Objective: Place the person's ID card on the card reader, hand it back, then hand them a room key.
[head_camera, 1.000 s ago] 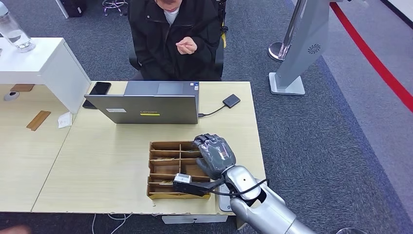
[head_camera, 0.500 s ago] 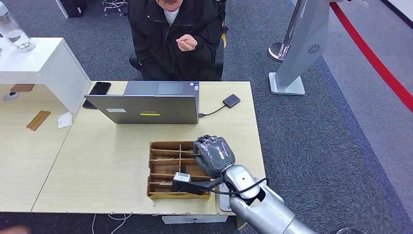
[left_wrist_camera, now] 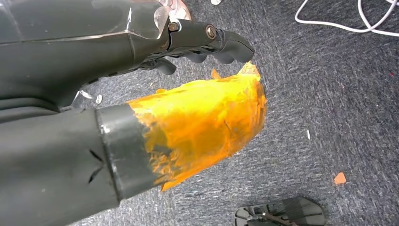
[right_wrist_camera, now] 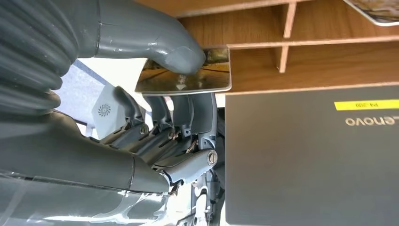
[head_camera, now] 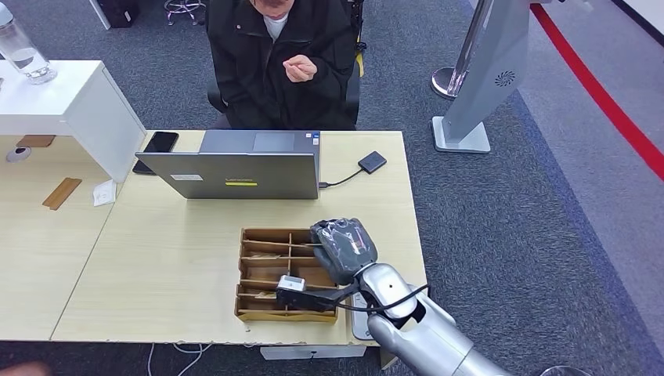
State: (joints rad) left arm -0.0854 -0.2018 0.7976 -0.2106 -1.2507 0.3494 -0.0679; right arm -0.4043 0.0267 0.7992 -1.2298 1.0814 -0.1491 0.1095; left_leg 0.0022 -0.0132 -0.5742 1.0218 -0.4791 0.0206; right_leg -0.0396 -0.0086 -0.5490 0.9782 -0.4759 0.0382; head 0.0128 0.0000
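Shiny gold-brown key card (right_wrist_camera: 188,81), flat, thin, small arrow on it; right hand (head_camera: 343,248) over the wooden tray (head_camera: 252,276), thumb and fingers (right_wrist_camera: 200,117) pinching the card; left hand (left_wrist_camera: 141,47) down by the floor, fingers curled, holding nothing

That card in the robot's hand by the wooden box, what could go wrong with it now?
The right hand pinches the card only near one edge, between its thumb and fingers, so it might slip or twist loose. The card is close to the wooden tray and its thin dividers, so it could catch on one as the hand lifts. The open laptop stands between the tray and the person, so a low reach could knock its lid.
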